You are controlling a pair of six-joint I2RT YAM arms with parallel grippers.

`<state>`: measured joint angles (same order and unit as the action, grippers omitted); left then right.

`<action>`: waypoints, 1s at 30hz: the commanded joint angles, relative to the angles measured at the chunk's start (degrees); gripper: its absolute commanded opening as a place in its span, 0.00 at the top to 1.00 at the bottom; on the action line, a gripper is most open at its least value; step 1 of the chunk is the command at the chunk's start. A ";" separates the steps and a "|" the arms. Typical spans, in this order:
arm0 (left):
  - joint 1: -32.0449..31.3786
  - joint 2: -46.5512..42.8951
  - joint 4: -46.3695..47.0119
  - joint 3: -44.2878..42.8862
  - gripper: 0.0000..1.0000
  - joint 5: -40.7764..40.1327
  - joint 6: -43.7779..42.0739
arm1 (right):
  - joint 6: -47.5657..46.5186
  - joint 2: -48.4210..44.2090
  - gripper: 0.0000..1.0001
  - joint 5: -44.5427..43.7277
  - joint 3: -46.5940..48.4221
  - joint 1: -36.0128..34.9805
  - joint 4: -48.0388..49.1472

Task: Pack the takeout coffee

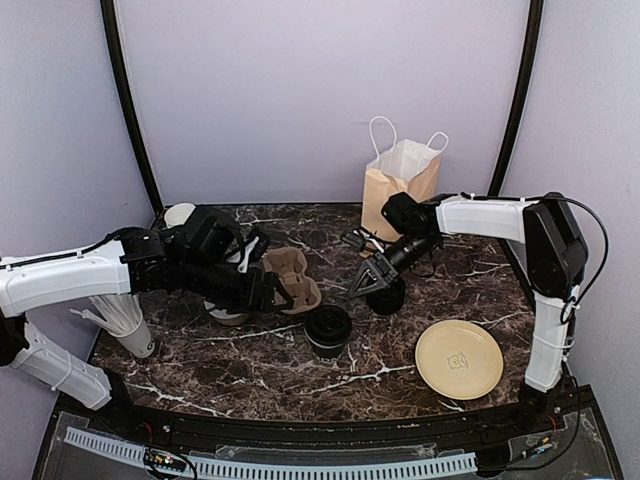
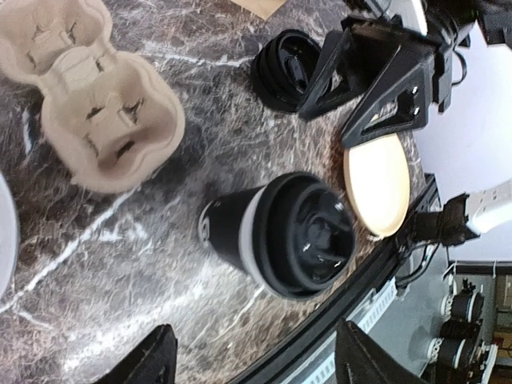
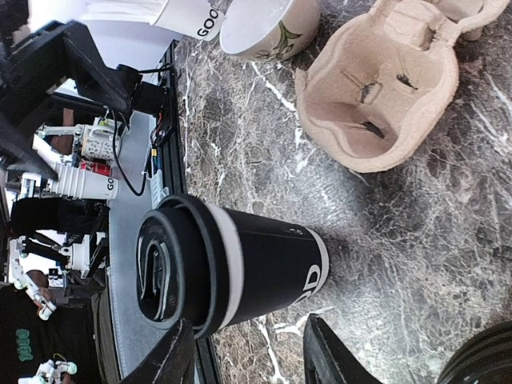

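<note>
Black lidded coffee cup (image 1: 328,330) stands upright and loose on the worktop (image 1: 250,370) just beside the cardboard carrier (image 1: 292,280), likely staged for a well, left gripper (image 2: 254,334) wide and empty, right gripper (image 3: 248,346) part-spread, empty, both aimed at it.

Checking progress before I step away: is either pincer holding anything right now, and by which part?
Nothing is held. The left pincer and the right pincer both stand open and empty; the lidded coffee cup sits free on the table.
</note>
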<state>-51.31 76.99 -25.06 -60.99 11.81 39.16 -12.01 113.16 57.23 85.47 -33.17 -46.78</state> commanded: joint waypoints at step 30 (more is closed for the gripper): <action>-0.11 7.17 18.96 8.36 0.66 11.37 12.39 | -0.65 1.09 0.56 0.75 -1.32 -2.86 -1.73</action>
<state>-51.33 83.77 -7.46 -51.42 23.29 52.69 -12.86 113.80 58.19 85.06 -35.27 -48.36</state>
